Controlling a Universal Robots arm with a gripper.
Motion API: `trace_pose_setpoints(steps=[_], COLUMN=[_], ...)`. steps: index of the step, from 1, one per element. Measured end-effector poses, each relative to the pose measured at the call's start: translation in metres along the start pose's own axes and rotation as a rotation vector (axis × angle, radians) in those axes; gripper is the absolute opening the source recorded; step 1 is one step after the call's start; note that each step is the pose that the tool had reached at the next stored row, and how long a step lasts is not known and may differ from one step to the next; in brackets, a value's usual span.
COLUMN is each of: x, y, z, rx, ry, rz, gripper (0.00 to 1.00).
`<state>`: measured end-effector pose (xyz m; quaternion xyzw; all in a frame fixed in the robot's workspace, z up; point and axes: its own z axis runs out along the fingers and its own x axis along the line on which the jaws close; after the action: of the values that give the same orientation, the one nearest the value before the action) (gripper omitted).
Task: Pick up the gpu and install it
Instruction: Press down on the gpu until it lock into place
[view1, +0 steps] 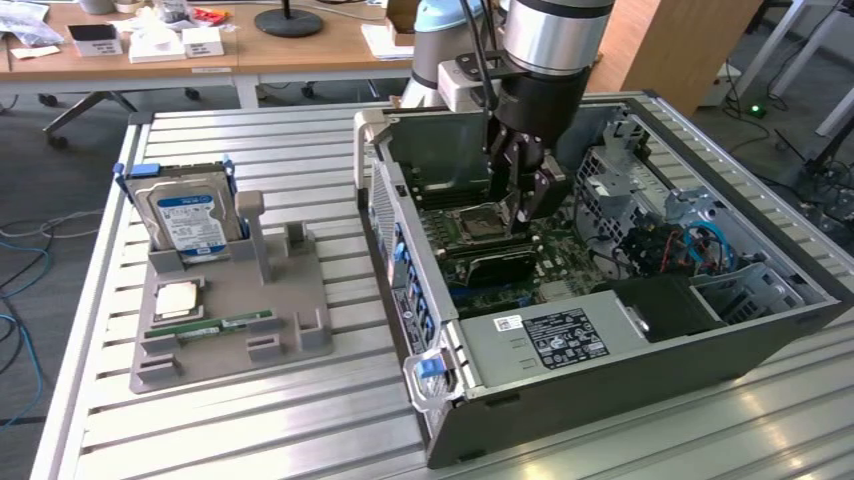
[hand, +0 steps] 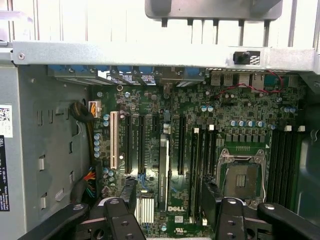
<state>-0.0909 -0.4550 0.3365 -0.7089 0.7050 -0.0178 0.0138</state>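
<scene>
Above the motherboard (hand: 190, 150) inside the open case (view1: 641, 390), pincer (view1: 523, 200) spread wide, empty.

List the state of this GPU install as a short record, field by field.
gripper: open, down inside the computer case, above the motherboard
gpu: on edge in a motherboard slot, below the open fingers, not gripped
CPU socket: empty, beside the gpu's slot area
holder tray: on the exterior view's left of the case
hard drive: upright in the tray
RAM stick: standing on edge in the tray
task progress: gpu appears placed in its slot; how fully it is seated cannot be told
</scene>
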Motion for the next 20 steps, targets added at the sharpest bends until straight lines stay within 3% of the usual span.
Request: trace_pose_setpoints(steps=[8,20], x=[0.0000,0.0000], y=[0.0000,0.0000], z=[0.0000,0.0000], rx=[0.0000,0.0000], ry=[0.0000,0.0000], rz=[0.000,0.000], gripper=[0.63,0.15])
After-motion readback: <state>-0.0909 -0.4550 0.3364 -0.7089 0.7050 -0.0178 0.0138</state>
